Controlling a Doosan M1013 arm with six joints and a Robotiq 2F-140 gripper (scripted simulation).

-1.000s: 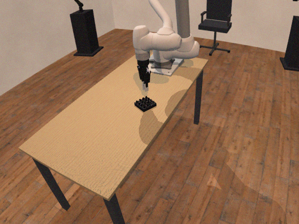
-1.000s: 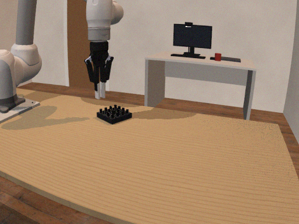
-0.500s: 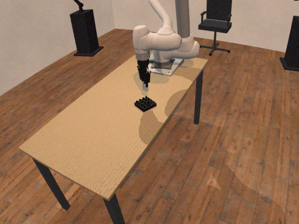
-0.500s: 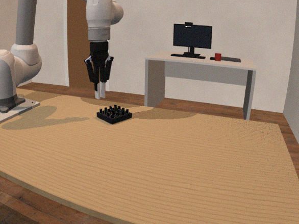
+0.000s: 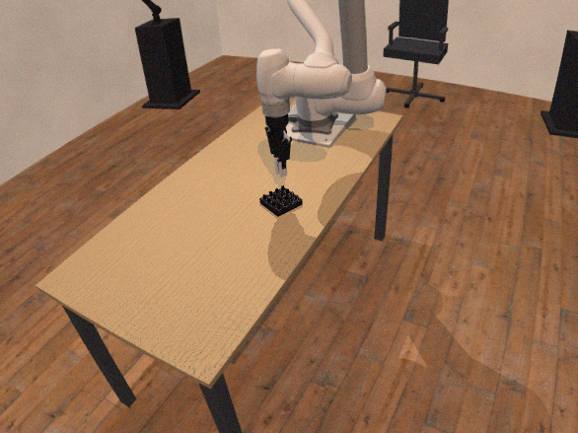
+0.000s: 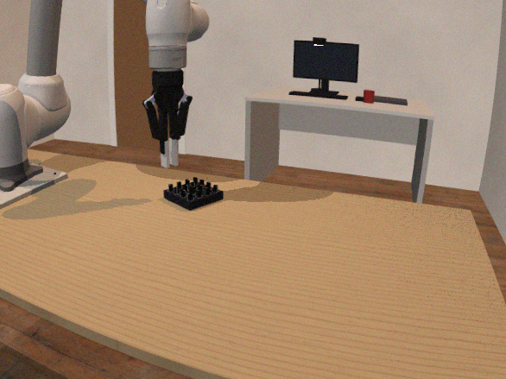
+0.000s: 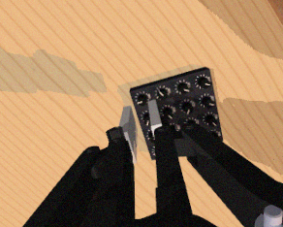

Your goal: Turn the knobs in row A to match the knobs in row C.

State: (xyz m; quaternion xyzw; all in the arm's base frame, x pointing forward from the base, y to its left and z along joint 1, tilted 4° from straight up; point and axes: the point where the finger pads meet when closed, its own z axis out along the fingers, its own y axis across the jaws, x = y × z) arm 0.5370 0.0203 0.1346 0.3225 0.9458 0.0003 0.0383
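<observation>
Overhead, one gripper (image 6: 169, 160) hangs above the desk (image 6: 302, 249), its two jaws nearly closed on nothing. Just right of it and lower, one black knob box (image 6: 192, 193) stands on the desk, carrying sixteen knobs in four rows.

I'm standing in what looks like a robotics lab fitted out as an office. A white jointed robot arm (image 5: 316, 75) is sitting bolted by a grey base plate (image 5: 329, 140) to a long light wooden table (image 5: 148, 275), and a small black arm on a black pedestal (image 5: 163, 63) is standing in the corner. A black swivel office chair (image 5: 418, 38) is waiting by the plain wall, and a white desk (image 6: 337, 107) is carrying a dark monitor (image 6: 325, 60), above brown plank flooring (image 5: 444, 216).
</observation>
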